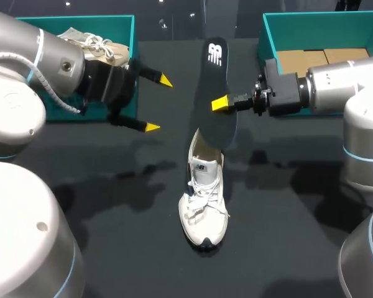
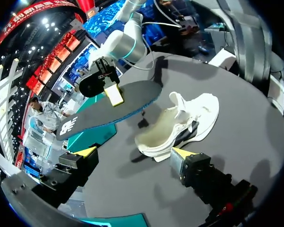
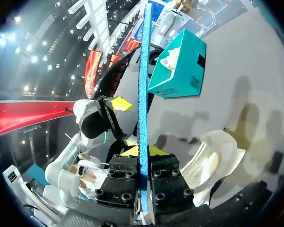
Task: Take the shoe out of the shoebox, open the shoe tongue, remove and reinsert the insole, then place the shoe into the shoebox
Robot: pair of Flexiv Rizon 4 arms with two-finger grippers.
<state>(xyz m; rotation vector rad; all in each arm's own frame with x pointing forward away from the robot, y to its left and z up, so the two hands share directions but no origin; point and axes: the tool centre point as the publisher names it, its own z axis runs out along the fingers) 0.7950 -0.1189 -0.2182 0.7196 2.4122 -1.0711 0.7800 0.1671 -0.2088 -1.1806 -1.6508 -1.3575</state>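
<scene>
– Tool status: rt tool [image 1: 224, 104] is clamping the insole [image 1: 215, 74] at mid-length, its fingers pinching both faces, while lt tool [image 1: 159, 103] is hanging spread wide, gripping nothing, near the shoebox [image 1: 121, 28] at the tabletop's [image 1: 112, 205] far-left corner.
– Where's the insole sitting?
– It's held roughly level over the tabletop's middle, one tip by the shoe's [image 1: 202, 205] opening. Touching or not, I'm not managing to tell. Shoe's lying centre, toe pointing at the near edge.
– Handling?
– Prob. light, thin foam, so it's likely going to flex & buckle if pushed from mid-length. I'm thinking a hold nearer the heel end is looking safer, w/ lt tool steadying the shoe's collar, since the shoe's seeming light enough to slide.
</scene>
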